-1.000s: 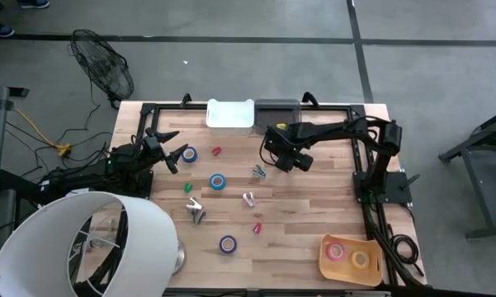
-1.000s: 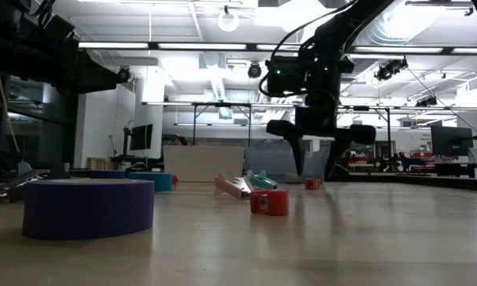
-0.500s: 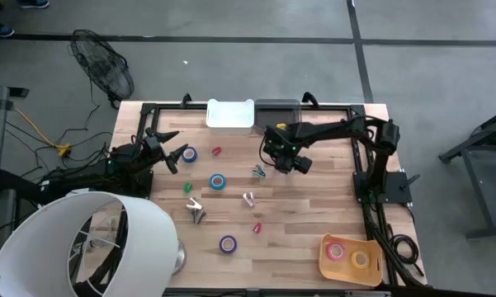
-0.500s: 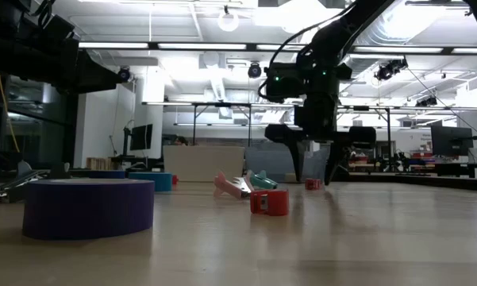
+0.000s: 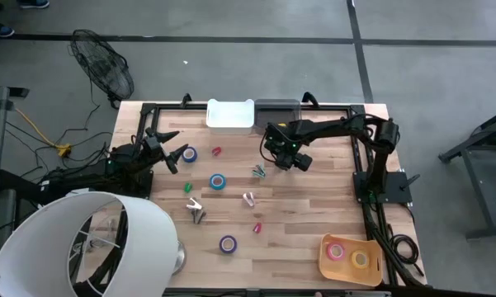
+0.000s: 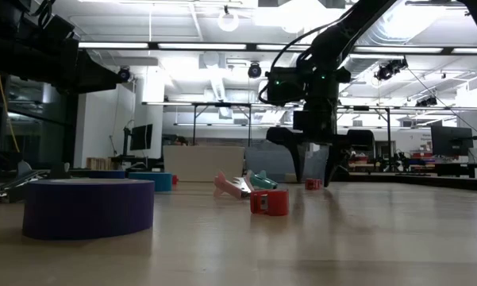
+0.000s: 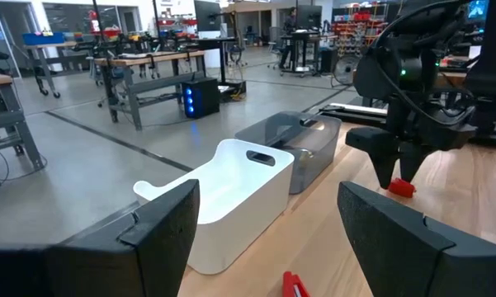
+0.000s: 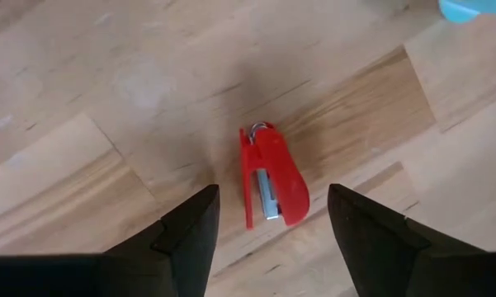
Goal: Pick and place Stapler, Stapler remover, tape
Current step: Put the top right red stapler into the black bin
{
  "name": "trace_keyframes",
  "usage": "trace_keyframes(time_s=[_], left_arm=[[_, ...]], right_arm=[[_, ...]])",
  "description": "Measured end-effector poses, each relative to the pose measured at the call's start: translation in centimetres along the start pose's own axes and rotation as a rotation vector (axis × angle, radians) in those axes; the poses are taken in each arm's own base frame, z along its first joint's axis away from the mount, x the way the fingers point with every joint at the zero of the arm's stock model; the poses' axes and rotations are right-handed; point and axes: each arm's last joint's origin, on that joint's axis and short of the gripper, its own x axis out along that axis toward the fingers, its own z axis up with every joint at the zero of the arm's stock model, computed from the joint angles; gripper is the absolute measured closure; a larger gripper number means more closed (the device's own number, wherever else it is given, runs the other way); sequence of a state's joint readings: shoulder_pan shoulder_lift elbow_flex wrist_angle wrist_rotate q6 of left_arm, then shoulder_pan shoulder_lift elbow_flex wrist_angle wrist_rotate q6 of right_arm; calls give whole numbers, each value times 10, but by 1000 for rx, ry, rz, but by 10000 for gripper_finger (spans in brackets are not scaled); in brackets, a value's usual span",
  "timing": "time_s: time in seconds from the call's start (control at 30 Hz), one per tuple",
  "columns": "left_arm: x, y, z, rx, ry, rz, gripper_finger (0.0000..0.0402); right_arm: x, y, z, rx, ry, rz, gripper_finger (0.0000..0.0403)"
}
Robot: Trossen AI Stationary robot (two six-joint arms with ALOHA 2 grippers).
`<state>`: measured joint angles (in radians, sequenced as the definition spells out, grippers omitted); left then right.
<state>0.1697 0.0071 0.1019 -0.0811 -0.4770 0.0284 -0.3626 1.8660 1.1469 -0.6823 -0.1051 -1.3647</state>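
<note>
A small red stapler (image 8: pixel 272 175) lies flat on the wooden table, right below my right gripper (image 8: pixel 268 227). That gripper points down with its fingers open on either side of the stapler and clear of it. The low view shows the stapler (image 6: pixel 313 183) between the open fingertips of my right gripper (image 6: pixel 313 165). From above, my right gripper (image 5: pixel 285 153) hides it. My left gripper (image 5: pixel 170 149) waits open at the table's left edge. A teal stapler (image 5: pixel 258 172), a pink one (image 5: pixel 248 199), a red stapler remover (image 5: pixel 216 152) and blue tape rolls (image 5: pixel 218 182) lie on the table.
A white bin (image 5: pixel 230 115) and a grey bin (image 5: pixel 278 107) stand at the far edge. An orange tray (image 5: pixel 334 268) holding tape rolls is at the near right. A purple tape roll (image 5: pixel 228 243), a silver stapler (image 5: pixel 196 211) and small red (image 5: pixel 257 227) and green (image 5: pixel 187 188) pieces lie mid-table.
My right gripper has barely moved above the red stapler, sinking very slightly at most. It has stayed open.
</note>
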Motion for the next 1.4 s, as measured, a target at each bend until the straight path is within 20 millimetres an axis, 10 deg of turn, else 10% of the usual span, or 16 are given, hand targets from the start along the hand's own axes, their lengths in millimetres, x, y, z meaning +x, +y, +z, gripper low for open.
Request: trace_keyframes(time_s=[0.9, 1.4], left_arm=[[0, 0, 0, 0, 0, -2, 117], [0, 0, 0, 0, 0, -1, 117]], right_arm=[[9, 0, -1, 39, 43, 22, 310], [-34, -31, 0, 641, 64, -180, 340]])
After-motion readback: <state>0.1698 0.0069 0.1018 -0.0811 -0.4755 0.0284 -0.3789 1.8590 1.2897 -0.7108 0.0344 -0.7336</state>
